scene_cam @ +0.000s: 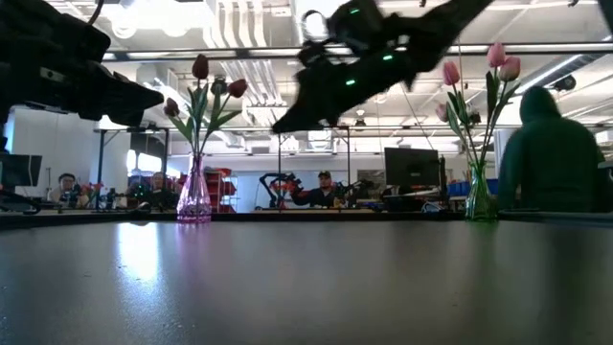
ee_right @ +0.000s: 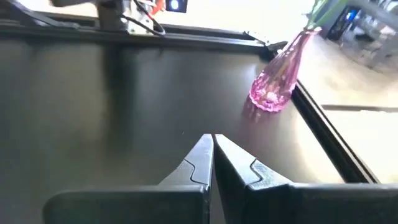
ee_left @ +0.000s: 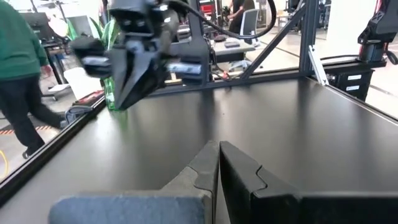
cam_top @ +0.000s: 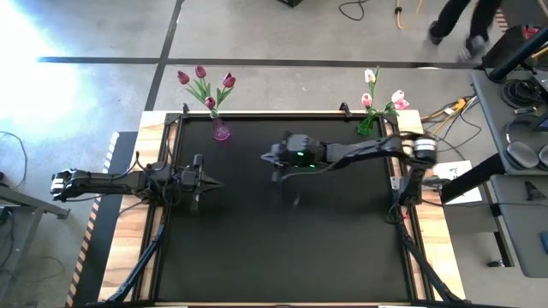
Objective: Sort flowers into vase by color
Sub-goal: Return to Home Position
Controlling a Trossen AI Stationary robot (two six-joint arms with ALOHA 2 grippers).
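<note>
High view: dark tulips [cam_top: 205, 81] stand in the violet vase [cam_top: 221, 131], pale ones [cam_top: 384, 96] in the green vase [cam_top: 366, 126], both at the worktop's [cam_top: 282, 244] far edge. Light, thin, bendy stems [scene_cam: 198, 126], I judge; I'd pinch mid-stem, gently. My left pincer [ee_left: 218, 148] and right pincer [ee_right: 213, 139] are both closed, empty.

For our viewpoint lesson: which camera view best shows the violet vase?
The low view: the violet vase stands whole, side-on, with its tulips. The right wrist view cuts off the blooms; the high view shows it from overhead; the left wrist view misses it.
</note>
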